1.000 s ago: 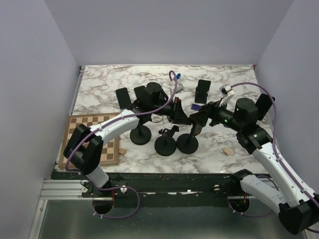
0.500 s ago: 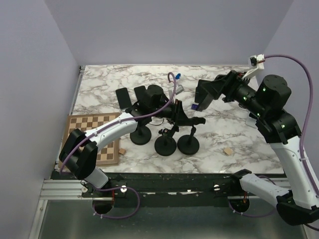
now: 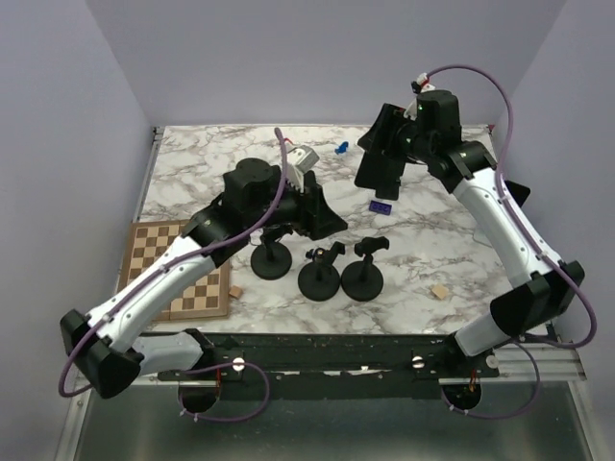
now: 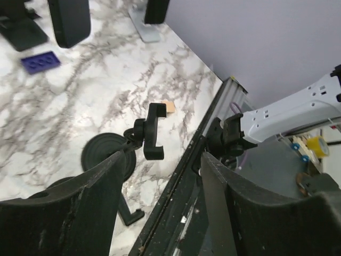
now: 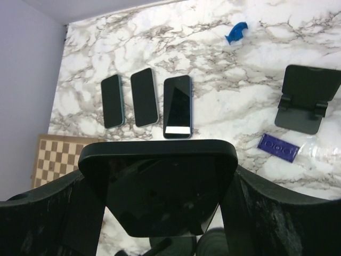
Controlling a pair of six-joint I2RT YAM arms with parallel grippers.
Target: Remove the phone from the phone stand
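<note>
Marble tabletop (image 3: 452, 240) below — right gripper (image 5: 158, 213) pinches the phone (image 5: 158, 176) (held aloft), left gripper (image 4: 160, 213) spread apart.

Left hand (image 4: 162, 158) spread; right hand (image 5: 160, 180) clamped, held high.

Lab test cell, plain walls (image 3: 58, 96), marble table (image 3: 437, 252)

Plain lavender walls (image 3: 317, 58) enclose a white marble-patterned table (image 3: 192, 163) edged by a black rail (image 3: 336, 348).
</note>
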